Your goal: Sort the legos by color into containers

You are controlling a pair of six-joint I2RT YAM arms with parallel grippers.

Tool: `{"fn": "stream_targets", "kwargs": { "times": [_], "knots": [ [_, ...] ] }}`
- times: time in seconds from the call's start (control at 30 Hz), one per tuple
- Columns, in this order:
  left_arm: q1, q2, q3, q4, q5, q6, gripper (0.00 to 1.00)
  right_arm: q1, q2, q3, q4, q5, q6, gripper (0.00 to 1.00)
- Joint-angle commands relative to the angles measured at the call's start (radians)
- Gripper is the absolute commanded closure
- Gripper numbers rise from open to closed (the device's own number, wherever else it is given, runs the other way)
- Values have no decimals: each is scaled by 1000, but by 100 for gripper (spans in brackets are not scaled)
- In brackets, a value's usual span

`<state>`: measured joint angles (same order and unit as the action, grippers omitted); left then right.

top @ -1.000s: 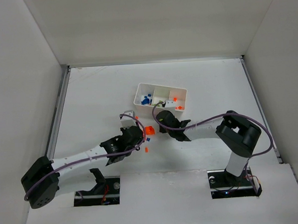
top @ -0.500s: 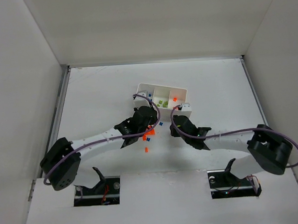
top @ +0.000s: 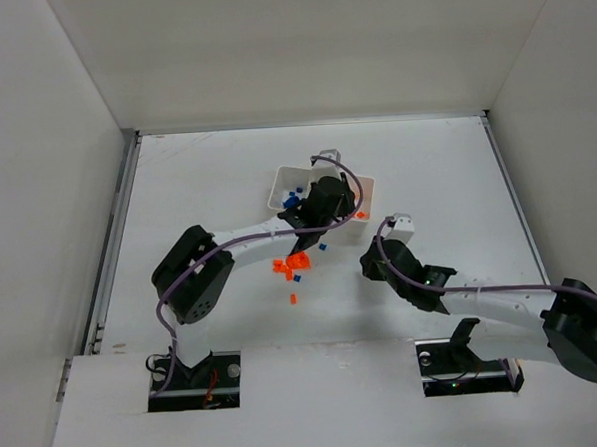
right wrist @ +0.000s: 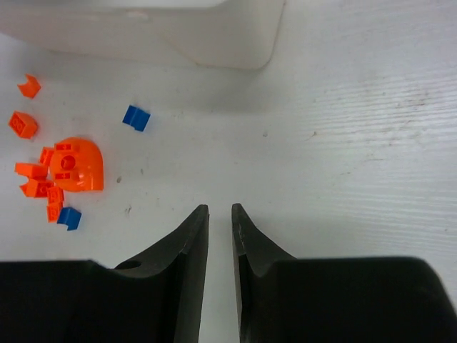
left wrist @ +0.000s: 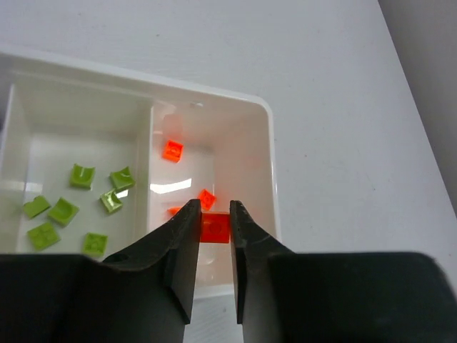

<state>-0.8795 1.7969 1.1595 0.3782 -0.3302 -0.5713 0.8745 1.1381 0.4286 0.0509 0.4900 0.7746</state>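
- Orange lego [left wrist: 214,229], a tiny brick, is clamped between the fingers of my left gripper [left wrist: 213,207], pinched across two flat sides.
- It hangs over the end compartment of the tray [left wrist: 265,118], near that compartment's front wall, where other orange bricks [left wrist: 172,149] already lie.
- In the middle compartment, past the divider, lie the green bricks [left wrist: 82,175].
- My right gripper [right wrist: 218,209] is empty, its jaws only slightly parted, above bare worktop [right wrist: 357,143] just off the tray's near wall.
- The loose legos [right wrist: 39,187] lie to one side of it, near the middle of the worktop: small orange ones, two blue bricks [right wrist: 136,117] and a larger orange piece [right wrist: 77,164].
- I judge these bricks light, rigid and slick; they would likely skid or flip if nudged.
- I would take each across opposite flat faces, low down, and the rounded big piece across its straight sides.
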Motion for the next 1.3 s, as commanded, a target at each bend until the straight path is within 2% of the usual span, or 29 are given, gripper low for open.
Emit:
{"fn": "stream_targets", "kwargs": {
  "times": [0.0, 0.13, 0.2, 0.4, 0.63, 0.8, 0.9, 1.03, 1.27],
  "knots": [
    [4, 57, 103, 34, 36, 24, 78, -19, -34, -8, 0, 2, 17, 74],
    [4, 61, 115, 39, 31, 27, 61, -16, -17, 9, 12, -7, -12, 69],
    [15, 32, 94, 39, 26, 28, 57, -16, 0, 24, 26, -14, -18, 65],
    [81, -148, -127, 76, -13, -1, 56, 11, 162, 134, 93, -34, -60, 51],
    [133, -424, -456, 74, -41, -7, 55, 17, 417, 283, 165, -31, -67, 47],
    [184, -654, -673, 59, -43, 16, 54, 17, 554, 377, 179, -36, -69, 48],
    [222, -732, -747, 10, -46, 5, 54, 17, 604, 410, 179, -41, -52, 54],
    [241, -784, -814, 8, -46, -5, 54, 17, 641, 440, 156, -25, -31, 58],
    [247, -829, -834, 18, -38, 1, 53, 31, 669, 470, 83, 25, -46, 65]
  ]
}}
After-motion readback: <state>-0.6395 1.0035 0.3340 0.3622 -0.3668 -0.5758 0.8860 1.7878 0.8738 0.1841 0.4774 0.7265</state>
